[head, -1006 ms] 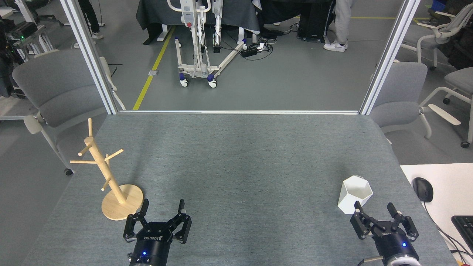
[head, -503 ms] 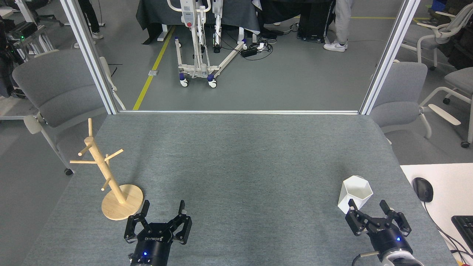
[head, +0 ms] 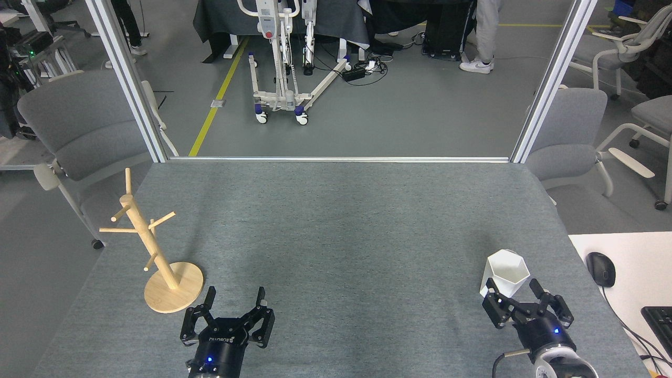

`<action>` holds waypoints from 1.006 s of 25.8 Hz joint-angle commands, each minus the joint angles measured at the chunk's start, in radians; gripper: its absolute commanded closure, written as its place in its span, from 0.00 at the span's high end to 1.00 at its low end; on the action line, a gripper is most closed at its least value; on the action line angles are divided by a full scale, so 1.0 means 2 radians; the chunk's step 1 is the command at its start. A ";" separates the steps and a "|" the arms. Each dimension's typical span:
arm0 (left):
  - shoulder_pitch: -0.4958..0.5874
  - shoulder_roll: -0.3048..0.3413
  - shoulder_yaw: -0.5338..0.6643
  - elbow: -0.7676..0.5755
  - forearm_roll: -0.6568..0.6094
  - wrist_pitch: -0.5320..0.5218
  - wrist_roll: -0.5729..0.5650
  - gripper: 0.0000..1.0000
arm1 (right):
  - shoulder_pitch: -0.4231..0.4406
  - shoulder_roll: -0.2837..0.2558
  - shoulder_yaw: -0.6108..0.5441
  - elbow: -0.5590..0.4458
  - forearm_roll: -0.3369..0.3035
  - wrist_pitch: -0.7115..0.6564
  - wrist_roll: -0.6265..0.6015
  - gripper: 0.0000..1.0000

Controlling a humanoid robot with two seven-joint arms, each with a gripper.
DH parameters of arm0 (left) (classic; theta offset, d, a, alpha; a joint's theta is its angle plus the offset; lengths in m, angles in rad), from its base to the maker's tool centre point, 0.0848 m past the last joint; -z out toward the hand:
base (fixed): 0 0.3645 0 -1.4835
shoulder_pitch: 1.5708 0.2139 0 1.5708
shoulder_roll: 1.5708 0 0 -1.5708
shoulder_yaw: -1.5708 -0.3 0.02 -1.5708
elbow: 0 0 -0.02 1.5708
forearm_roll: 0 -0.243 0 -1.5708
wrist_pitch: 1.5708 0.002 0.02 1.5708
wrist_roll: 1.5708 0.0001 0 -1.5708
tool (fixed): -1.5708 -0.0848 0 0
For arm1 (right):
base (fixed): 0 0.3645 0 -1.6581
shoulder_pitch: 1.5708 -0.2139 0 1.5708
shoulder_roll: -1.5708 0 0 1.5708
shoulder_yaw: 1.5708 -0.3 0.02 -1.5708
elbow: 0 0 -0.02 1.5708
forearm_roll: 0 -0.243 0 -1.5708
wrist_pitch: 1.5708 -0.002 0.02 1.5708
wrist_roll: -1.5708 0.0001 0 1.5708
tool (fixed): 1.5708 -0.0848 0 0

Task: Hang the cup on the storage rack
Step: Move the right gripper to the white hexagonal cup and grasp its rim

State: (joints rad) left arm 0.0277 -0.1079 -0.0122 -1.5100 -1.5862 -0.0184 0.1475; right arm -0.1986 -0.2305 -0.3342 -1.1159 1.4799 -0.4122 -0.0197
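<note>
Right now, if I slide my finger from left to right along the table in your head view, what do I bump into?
storage rack → left gripper → cup → right gripper → computer mouse

Left gripper (head: 234, 298): black, 2 jointed fingers, cylindrical wrist.
Left markings: white lettering across the palm block, 1 small blue light below it.
Right gripper (head: 513, 291): black, 2 jointed fingers, 1 blue light on the body.
Right wrist: grey-white ring, thin black cable at its side.
</note>
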 commanded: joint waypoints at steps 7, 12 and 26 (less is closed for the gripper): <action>-0.005 -0.002 0.000 0.011 0.000 0.000 0.000 0.99 | -0.017 -0.004 0.002 0.026 0.007 0.001 0.000 1.00; -0.008 -0.001 0.000 0.016 0.000 0.000 0.000 1.00 | -0.033 -0.004 0.002 0.047 0.012 0.002 -0.001 1.00; -0.008 -0.002 -0.001 0.022 0.000 0.000 0.000 0.99 | -0.033 -0.007 0.002 0.056 0.013 0.003 -0.001 1.00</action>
State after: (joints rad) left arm 0.0108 -0.1118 -0.0138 -1.4687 -1.5862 -0.0186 0.1476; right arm -0.2654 -0.2439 -0.3298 -1.0137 1.5050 -0.4073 -0.0256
